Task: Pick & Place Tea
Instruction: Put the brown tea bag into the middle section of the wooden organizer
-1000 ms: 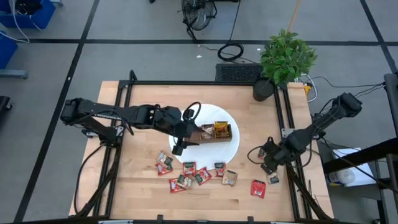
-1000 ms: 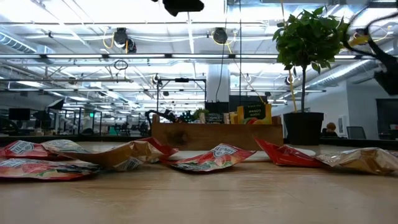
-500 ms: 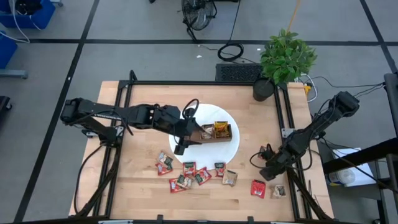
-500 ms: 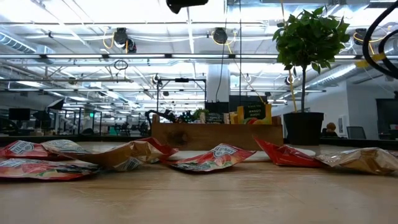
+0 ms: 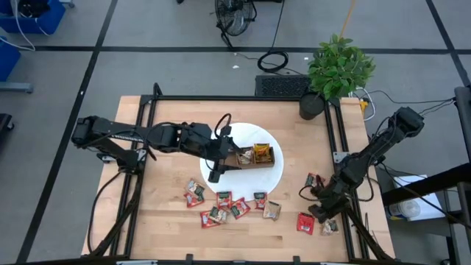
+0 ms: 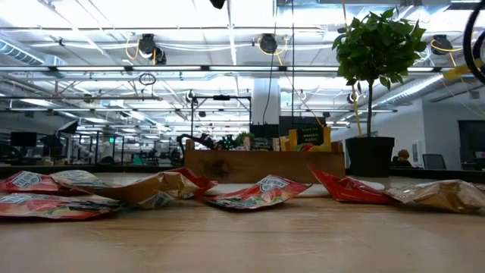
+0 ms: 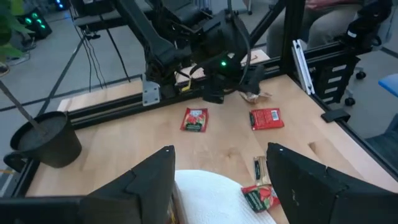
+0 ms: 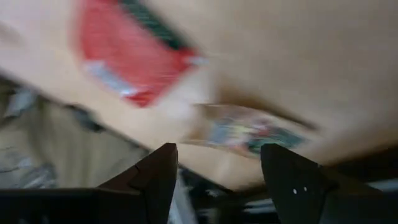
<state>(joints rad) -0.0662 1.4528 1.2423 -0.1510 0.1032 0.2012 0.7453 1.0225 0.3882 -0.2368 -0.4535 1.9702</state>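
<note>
Several red and tan tea sachets (image 5: pixel 221 206) lie flat on the wooden table before a white plate (image 5: pixel 278 179). On the plate stands a brown wooden tray (image 5: pixel 246 159) with yellow sachets (image 5: pixel 261 152) in it. A red sachet (image 5: pixel 305 223), a tan one (image 5: pixel 330 227) and another red one (image 5: pixel 313 179) lie at the near right. My right gripper (image 5: pixel 324 213) hangs open, slanting down just over the tan sachet (image 8: pixel 249 132). My left gripper (image 5: pixel 214 177) is open and holds nothing, raised well above the plate's left rim.
A potted plant (image 5: pixel 335 70) stands at the table's far right corner. Black frame rails (image 5: pixel 338 132) run along the table's sides. Bare wood lies at the near left and the far left of the table.
My right gripper has moved toward the table's near edge, kept about the same height and tipped and rolled its fingers downward, staying open. The tan sachet beside it now lies nearer the near edge. My left gripper has tipped upward a little.
</note>
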